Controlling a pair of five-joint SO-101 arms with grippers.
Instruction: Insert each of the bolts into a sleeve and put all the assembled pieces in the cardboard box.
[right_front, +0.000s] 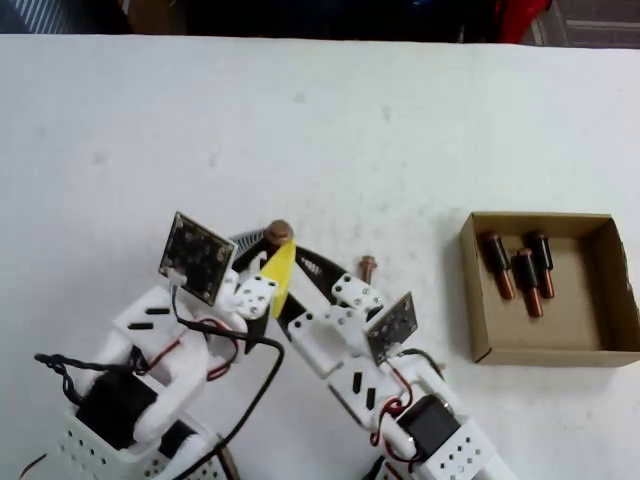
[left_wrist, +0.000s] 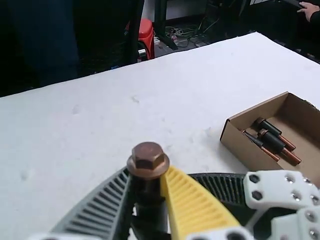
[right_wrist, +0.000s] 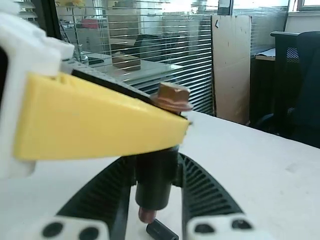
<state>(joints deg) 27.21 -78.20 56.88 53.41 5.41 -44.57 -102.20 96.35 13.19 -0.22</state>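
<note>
A copper-headed bolt (right_front: 279, 233) (left_wrist: 148, 159) (right_wrist: 172, 97) stands upright inside a black sleeve (right_wrist: 155, 180), its tip poking out below. My left gripper (right_front: 276, 252) (left_wrist: 148, 187), one finger yellow (right_wrist: 100, 125) and one grey, is shut on this piece just under the head. My right gripper (right_wrist: 156, 167) is shut on the sleeve lower down, a black finger (right_front: 318, 264) on each side. The cardboard box (right_front: 480, 300) (left_wrist: 235, 137) at the right holds three assembled pieces (right_front: 518, 265).
A loose copper bolt (right_front: 367, 268) stands on the table just right of the grippers. A spare black sleeve (right_wrist: 162, 231) lies on the table under the held piece. White table stretches open to the left and far side.
</note>
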